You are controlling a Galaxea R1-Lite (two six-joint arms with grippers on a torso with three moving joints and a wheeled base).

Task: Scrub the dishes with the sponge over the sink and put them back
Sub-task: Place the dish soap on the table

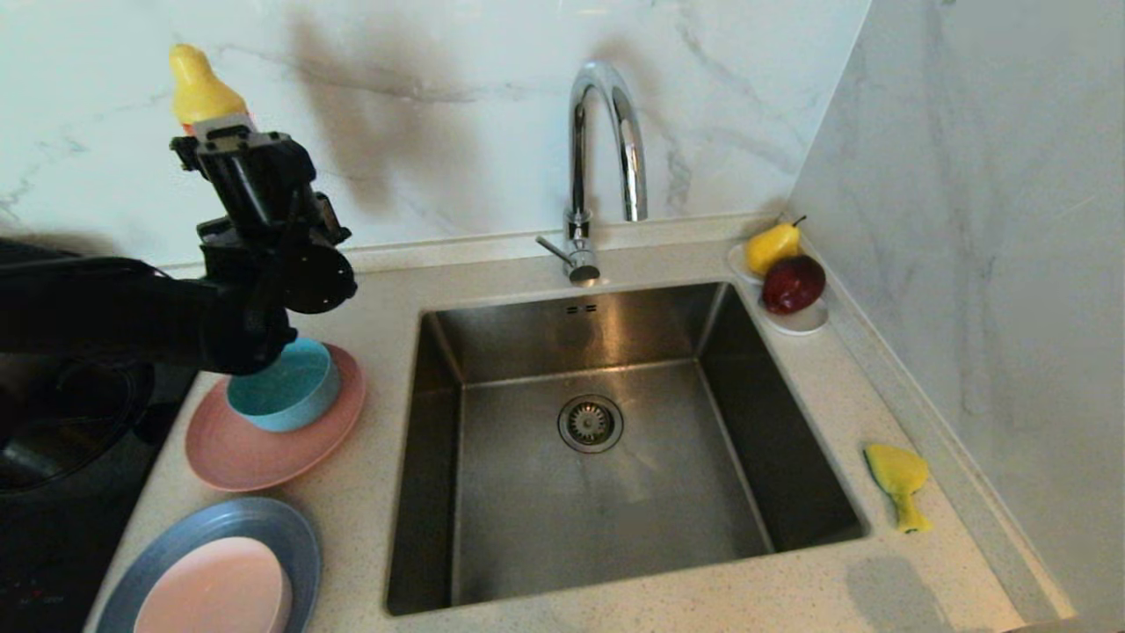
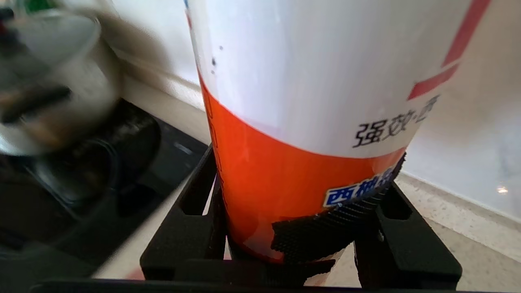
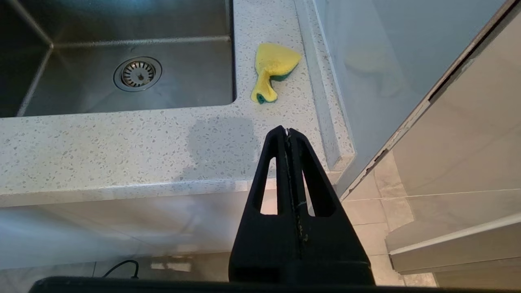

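Left gripper (image 2: 303, 232), jaws clamped on an orange-and-white bottle (image 2: 301, 122) above the teal bowl (image 1: 286, 387); right jaws closed

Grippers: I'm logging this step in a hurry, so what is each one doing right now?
Left gripper: closed on the detergent bottle, held up above the dishes.
Right gripper: shut, empty, parked off the counter's front edge.
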